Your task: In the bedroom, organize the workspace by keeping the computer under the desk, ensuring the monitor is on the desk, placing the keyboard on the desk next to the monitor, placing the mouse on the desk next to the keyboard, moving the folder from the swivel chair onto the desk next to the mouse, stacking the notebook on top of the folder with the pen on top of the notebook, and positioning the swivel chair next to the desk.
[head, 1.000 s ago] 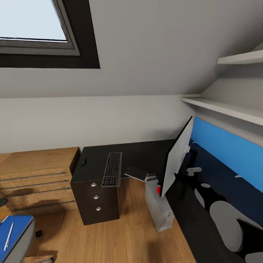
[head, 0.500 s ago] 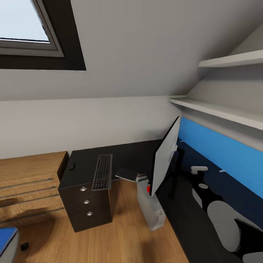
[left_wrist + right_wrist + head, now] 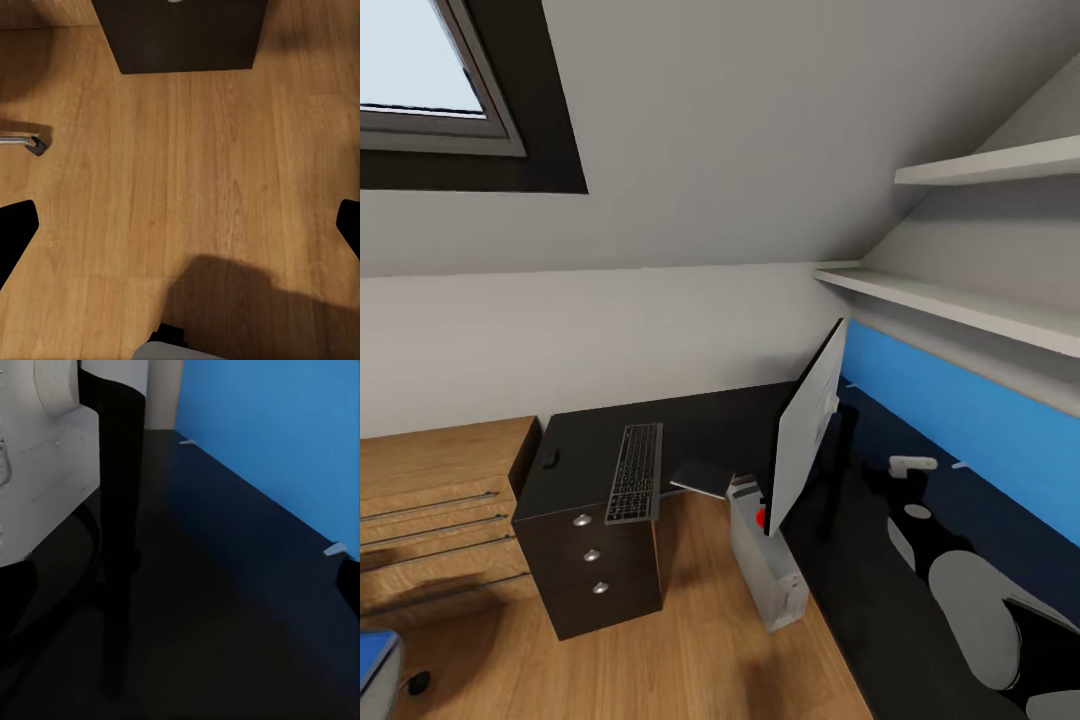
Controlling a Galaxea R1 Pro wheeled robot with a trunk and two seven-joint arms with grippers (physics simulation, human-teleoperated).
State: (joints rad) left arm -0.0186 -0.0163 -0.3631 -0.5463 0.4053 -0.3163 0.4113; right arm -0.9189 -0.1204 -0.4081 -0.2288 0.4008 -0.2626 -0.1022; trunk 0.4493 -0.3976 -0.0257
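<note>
- We see the keyboard on the desk, beside the monitor; the mouse sits near the desk's far end.
- The computer stands on the floor, tucked under the desk edge.
- Both our grippers look spread, holding nothing.
- No writing is legible.

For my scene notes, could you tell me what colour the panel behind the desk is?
Bright blue; the panel shows best in the head view, behind the black desk.
</note>
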